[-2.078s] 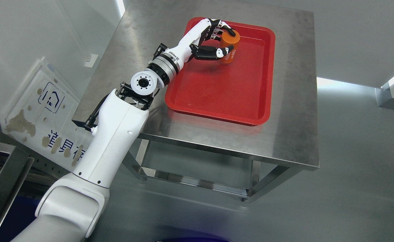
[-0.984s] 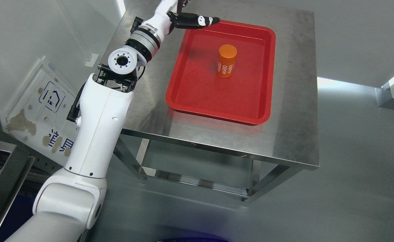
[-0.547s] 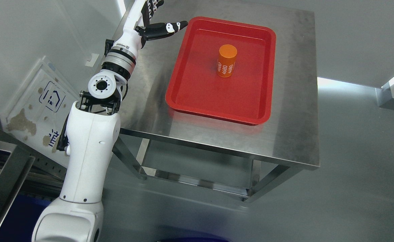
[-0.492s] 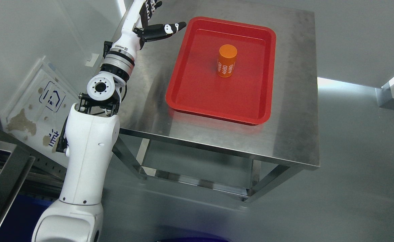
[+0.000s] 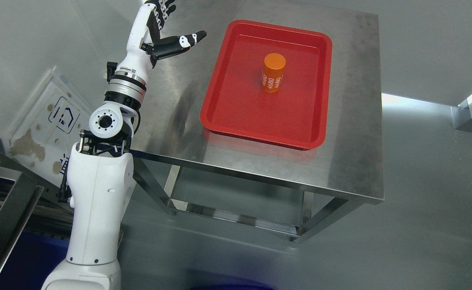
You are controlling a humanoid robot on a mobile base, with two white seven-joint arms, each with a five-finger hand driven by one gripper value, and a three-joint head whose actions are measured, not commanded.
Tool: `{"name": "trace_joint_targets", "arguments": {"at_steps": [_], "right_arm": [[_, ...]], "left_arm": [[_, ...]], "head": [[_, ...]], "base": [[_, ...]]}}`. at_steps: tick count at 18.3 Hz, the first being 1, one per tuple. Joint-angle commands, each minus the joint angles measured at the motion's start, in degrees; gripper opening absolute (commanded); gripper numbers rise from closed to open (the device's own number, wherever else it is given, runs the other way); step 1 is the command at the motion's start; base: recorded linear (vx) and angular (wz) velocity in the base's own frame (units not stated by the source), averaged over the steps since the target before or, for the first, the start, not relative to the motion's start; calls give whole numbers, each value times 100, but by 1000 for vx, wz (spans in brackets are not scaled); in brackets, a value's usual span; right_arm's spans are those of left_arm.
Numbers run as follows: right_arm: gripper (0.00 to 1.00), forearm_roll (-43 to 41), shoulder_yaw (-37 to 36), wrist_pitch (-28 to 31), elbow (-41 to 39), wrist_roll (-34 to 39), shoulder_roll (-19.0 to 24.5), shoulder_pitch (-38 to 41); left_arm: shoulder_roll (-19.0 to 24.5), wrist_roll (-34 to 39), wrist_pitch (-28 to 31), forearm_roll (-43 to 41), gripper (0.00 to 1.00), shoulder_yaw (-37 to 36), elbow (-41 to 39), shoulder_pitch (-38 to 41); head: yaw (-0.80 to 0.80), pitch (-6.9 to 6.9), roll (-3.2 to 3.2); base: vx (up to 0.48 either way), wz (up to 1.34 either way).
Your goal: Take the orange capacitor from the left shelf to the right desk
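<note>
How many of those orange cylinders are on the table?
1. The orange capacitor stands upright inside the red tray, toward its far end, on the steel desk. None seems hidden.

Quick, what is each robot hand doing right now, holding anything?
Left robot hand: open, fingers spread, holding nothing; the orange capacitor stands apart in the red tray.
Right robot hand: not in view.

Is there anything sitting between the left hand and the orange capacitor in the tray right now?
Nothing visible. The left hand is open over the steel table's far left edge, and only bare tabletop and the red tray's low rim lie between it and the upright orange capacitor.
</note>
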Motion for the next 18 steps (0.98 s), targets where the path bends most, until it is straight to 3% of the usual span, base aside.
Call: {"name": "trace_joint_targets", "arguments": {"at_steps": [1, 18], "right_arm": [[100, 0, -62, -1, -193, 28, -100, -9], [100, 0, -62, -1, -193, 28, -100, -9]], "left_arm": [[100, -34, 2, 132, 100, 208, -473, 381], [334, -140, -95, 114, 100, 76, -473, 891]], "head": [[0, 0, 0], [0, 0, 0]], "base": [[0, 0], [0, 0]]}}
